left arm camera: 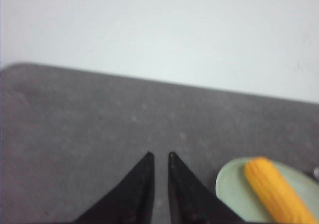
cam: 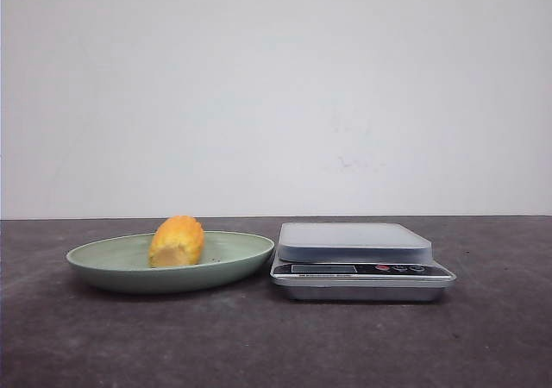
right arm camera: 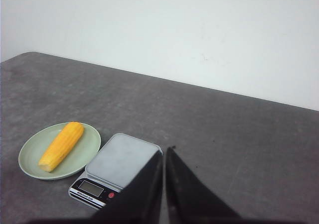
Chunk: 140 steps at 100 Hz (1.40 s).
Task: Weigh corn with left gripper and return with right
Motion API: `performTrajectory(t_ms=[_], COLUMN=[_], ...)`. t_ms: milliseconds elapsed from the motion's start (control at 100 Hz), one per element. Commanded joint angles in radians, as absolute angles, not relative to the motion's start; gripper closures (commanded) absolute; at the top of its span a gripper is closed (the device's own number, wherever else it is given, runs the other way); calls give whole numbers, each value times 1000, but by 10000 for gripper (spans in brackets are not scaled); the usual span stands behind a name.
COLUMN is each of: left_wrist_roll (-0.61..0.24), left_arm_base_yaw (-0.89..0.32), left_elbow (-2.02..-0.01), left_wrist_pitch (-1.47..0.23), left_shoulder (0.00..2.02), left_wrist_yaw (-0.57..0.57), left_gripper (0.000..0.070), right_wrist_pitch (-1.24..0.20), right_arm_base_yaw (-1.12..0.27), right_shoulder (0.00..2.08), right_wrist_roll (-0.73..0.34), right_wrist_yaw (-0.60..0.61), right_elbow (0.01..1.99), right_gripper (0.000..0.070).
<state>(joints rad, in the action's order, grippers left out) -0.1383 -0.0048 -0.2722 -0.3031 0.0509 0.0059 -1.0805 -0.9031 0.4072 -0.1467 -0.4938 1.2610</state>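
The corn (cam: 177, 241), a yellow-orange cob with a paler cut end, lies on a green plate (cam: 103, 263) at the left of the table. It also shows in the left wrist view (left arm camera: 276, 194) and in the right wrist view (right arm camera: 62, 145). My left gripper (left arm camera: 160, 155) hovers over bare table beside the plate (left arm camera: 232, 184), its fingers nearly together and empty. My right gripper (right arm camera: 165, 150) is shut and empty, above the table next to the scale (right arm camera: 124, 159). Neither gripper shows in the front view.
A silver digital kitchen scale (cam: 354, 243) with a grey platform stands just right of the plate, display and buttons facing the front. A white wall rises behind the dark grey table (cam: 276, 345).
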Motion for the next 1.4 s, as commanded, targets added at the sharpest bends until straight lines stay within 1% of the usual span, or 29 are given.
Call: performTrajectory(t_ms=[0, 80, 230, 570, 800, 1390], left_wrist_roll=[-121, -121, -121, -107, -97, -97], left_arm_base_yaw=[11, 27, 26, 15, -10, -10], left_elbow=[-233, -175, -111, -25, -23, -23], left_wrist_pitch=[-266, -237, -239, -213, -207, -208], left_shoulder=[48, 46, 14, 3, 3, 3], left_wrist_yaw=[39, 64, 78, 79, 79, 78], left_gripper=[688, 688, 688, 688, 688, 688], right_wrist_pitch=[-1071, -1070, -1070, -1071, -1070, -1070], right_arm_base_yaw=[-914, -914, -914, -914, -914, -914], right_shoulder=[409, 409, 409, 409, 409, 409], right_wrist_roll=[-157, -157, -157, -157, -157, -157], right_wrist_yaw=[-497, -497, -497, -497, -497, -497], right_elbow=[1274, 1274, 1274, 1274, 1274, 1274], right_gripper=[699, 699, 699, 699, 699, 699])
